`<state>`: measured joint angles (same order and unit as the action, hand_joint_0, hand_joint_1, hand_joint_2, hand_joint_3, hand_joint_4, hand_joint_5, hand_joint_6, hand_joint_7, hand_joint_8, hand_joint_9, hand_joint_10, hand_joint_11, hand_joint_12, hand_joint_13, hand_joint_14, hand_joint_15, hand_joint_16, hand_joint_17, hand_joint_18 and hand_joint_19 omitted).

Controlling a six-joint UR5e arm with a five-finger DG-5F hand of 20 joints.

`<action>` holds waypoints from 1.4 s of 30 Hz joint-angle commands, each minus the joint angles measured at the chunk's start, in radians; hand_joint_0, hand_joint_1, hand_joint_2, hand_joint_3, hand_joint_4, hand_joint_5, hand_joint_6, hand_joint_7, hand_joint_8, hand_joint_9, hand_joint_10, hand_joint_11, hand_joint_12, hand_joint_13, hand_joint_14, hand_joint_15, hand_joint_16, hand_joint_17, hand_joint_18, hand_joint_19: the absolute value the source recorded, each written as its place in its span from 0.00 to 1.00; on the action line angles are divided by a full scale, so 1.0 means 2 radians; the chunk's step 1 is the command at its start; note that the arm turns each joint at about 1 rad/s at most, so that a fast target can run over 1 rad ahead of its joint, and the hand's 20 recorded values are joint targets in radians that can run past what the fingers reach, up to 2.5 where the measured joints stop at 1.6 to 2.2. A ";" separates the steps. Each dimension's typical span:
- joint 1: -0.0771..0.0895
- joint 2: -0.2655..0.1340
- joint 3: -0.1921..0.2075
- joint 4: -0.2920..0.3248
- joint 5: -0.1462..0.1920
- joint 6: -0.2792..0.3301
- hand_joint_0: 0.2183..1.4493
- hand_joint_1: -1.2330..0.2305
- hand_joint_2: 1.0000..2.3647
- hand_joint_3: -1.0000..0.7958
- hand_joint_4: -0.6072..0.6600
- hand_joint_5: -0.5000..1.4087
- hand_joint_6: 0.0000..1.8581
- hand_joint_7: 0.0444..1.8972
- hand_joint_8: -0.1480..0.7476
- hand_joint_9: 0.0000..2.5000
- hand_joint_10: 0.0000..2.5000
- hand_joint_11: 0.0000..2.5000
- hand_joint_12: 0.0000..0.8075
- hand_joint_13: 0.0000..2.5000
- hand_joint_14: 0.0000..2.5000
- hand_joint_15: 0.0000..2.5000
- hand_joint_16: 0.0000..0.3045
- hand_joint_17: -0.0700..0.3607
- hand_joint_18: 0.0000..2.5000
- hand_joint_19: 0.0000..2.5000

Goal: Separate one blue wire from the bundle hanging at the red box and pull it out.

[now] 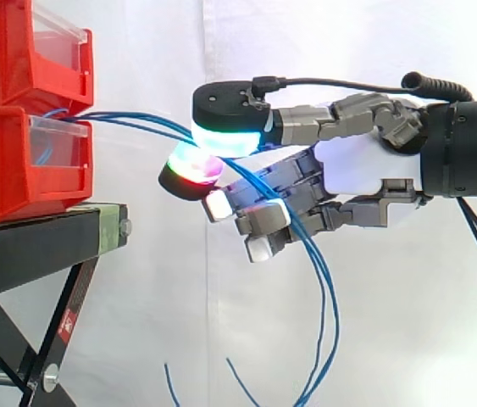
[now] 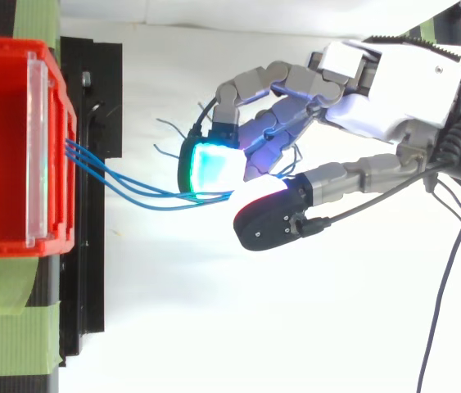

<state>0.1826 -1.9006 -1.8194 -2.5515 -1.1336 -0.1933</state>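
Note:
Several blue wires (image 1: 128, 121) leave the front of the lower red bin (image 1: 1, 161) and run right to my hand (image 1: 357, 165). In the top view the wires (image 2: 124, 184) fan out from the bin's clear front (image 2: 38, 155) and meet between two glowing pads. A cyan-green pad (image 1: 225, 136) sits above the wires and a red-green pad (image 1: 191, 165) below them, pinching there. The other fingers are curled beneath. Past the hand the wires (image 1: 327, 322) hang down in a loop. How many wires are in the pinch I cannot tell.
A second red bin (image 1: 26, 51) is stacked on the lower one. Both stand on a black stand (image 1: 35, 246) with green tape (image 2: 9, 327) on its top. Loose wire ends (image 1: 170, 381) dangle below, in front of the white curtain.

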 commanded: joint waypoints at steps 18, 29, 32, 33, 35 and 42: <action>0.000 0.000 -0.001 -0.001 0.000 0.000 0.32 0.38 0.01 0.39 0.64 0.14 0.43 0.57 0.54 0.31 0.01 0.39 0.43 0.46 0.00 0.65 0.16 0.42 0.26 0.40; 0.000 0.000 0.000 -0.001 0.000 0.000 0.29 0.37 0.01 0.37 0.64 0.14 0.43 0.57 0.55 0.32 0.01 0.39 0.43 0.46 0.00 0.65 0.17 0.43 0.26 0.41; 0.000 0.000 0.000 -0.001 0.000 0.000 0.28 0.37 0.01 0.33 0.65 0.14 0.43 0.57 0.55 0.32 0.01 0.39 0.44 0.46 0.00 0.65 0.17 0.43 0.27 0.41; 0.000 0.000 -0.001 -0.001 0.000 0.000 0.27 0.37 0.00 0.32 0.65 0.14 0.43 0.57 0.55 0.32 0.01 0.39 0.44 0.46 0.00 0.65 0.17 0.44 0.27 0.41; 0.000 0.000 0.000 -0.001 0.000 0.000 0.27 0.38 0.00 0.28 0.66 0.14 0.42 0.57 0.55 0.32 0.01 0.39 0.45 0.46 0.00 0.65 0.18 0.44 0.26 0.40; 0.000 0.000 0.000 -0.001 0.000 0.000 0.25 0.38 0.00 0.28 0.66 0.14 0.42 0.57 0.56 0.32 0.01 0.39 0.45 0.46 0.00 0.64 0.18 0.45 0.27 0.40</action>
<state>0.1826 -1.9006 -1.8195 -2.5548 -1.1336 -0.1933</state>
